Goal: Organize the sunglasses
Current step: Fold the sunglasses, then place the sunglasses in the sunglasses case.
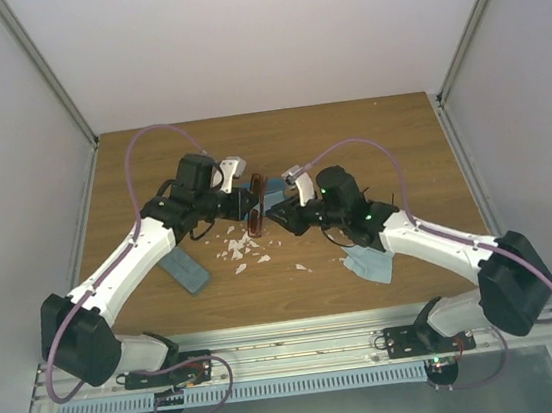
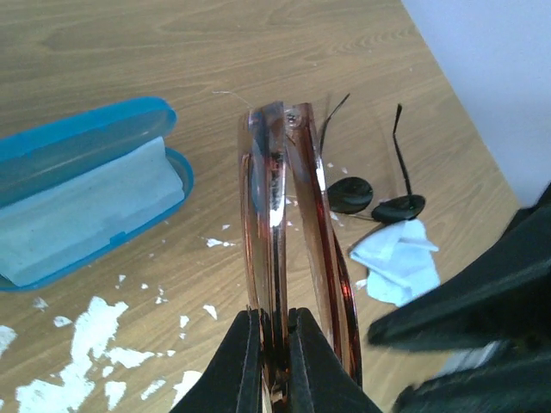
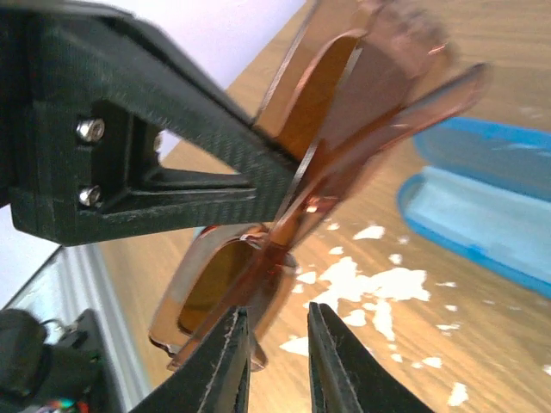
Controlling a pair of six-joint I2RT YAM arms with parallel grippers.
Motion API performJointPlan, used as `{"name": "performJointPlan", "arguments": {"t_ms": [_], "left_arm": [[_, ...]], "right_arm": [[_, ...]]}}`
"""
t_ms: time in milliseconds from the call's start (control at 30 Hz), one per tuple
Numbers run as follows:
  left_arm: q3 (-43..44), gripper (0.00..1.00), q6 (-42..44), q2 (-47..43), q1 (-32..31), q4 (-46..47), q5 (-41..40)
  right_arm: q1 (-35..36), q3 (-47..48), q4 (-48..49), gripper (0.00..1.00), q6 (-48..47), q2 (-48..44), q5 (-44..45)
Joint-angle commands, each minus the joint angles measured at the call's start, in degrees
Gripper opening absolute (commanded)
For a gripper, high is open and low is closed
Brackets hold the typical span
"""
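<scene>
The reddish-brown sunglasses (image 1: pixel 255 215) are folded and held above the table by my left gripper (image 1: pixel 241 208), which is shut on the middle of the frame (image 2: pixel 275 232). My right gripper (image 1: pixel 279 216) faces them from the right. In the right wrist view it (image 3: pixel 277 357) is open, and a lens (image 3: pixel 225 280) of the brown pair hangs just ahead of its left finger (image 3: pixel 225 366). The black round-lens sunglasses (image 2: pixel 372 196) lie on the table with their arms open, beyond the brown pair. An open bright blue case (image 2: pixel 82 194) lies near the middle of the table.
A grey-blue rectangular case (image 1: pixel 185 270) lies by the left arm. A pale blue cloth (image 1: pixel 369 264) lies under the right arm and also shows in the left wrist view (image 2: pixel 396 258). White flecks (image 1: pixel 239 249) mark the wooden table (image 1: pixel 368 135). Walls enclose three sides.
</scene>
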Motion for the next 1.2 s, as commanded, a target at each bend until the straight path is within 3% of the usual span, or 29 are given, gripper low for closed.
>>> {"name": "performJointPlan", "arguments": {"t_ms": [0,300,600,867,1167], "left_arm": [[-0.53,0.0,12.76,1.33,-2.09,3.55,-5.7],[-1.54,0.0,33.93,6.57,-7.81,12.22,-25.5],[-0.43,0.0,49.83,17.54,-12.31,23.64,-45.19],[-1.04,0.0,57.16,23.26,-15.81,31.63,-54.42],[-2.14,0.0,64.12,26.99,-16.98,35.82,-57.89]], "right_arm": [[-2.59,-2.89,-2.57,0.24,1.32,-5.12,11.62],[-10.59,-9.77,-0.25,0.25,6.84,1.1,6.97],[-12.94,-11.4,1.39,0.25,9.55,5.68,4.0],[-15.21,-12.44,-0.08,0.25,9.6,4.72,3.5],[-16.21,-14.53,-0.61,0.25,10.39,2.91,3.35]]}}
